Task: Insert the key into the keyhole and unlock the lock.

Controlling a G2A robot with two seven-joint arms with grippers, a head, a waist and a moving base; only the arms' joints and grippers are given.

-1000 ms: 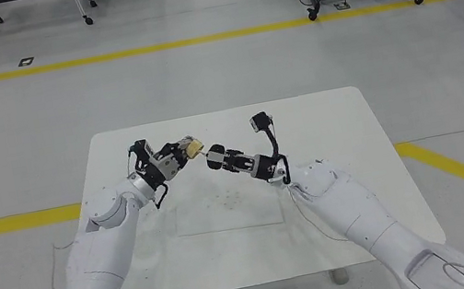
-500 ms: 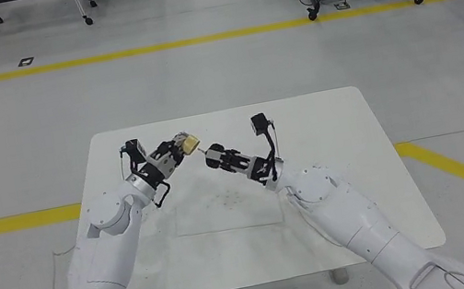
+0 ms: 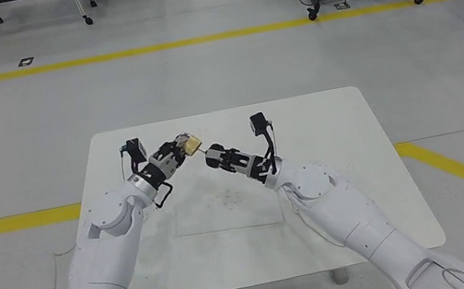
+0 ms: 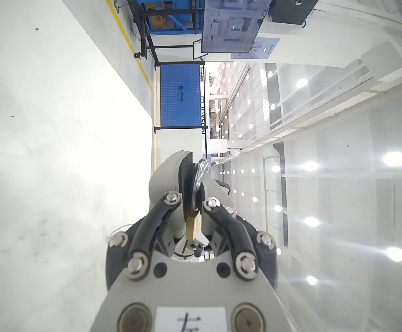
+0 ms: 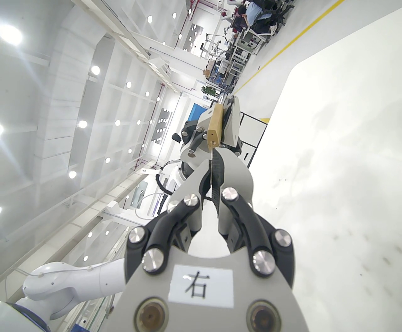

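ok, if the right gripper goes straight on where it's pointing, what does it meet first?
The brass lock, held in the left gripper. The key in the right gripper jaws points at the lock's keyhole end. Whether the tip is touching or inside is unclear at this depth.

Left wrist view: white label (image 4: 190, 319) on the housing behind the left pincer (image 4: 196, 177), bearing one black character. On the blue board (image 4: 180, 75) in the room behind, a short line of white logo print. Dark vertical lettering (image 4: 203, 117) stands just beside the board. Pale-blue poster (image 4: 255, 47): print too small to read.

Right wrist view: white label (image 5: 201, 285) behind the right pincer (image 5: 216, 157), one black character.

Top view: floor markers at 11 o'clock (image 3: 26, 62) and 1 o'clock (image 3: 341, 5) beyond the surface (image 3: 332, 127), illegible.
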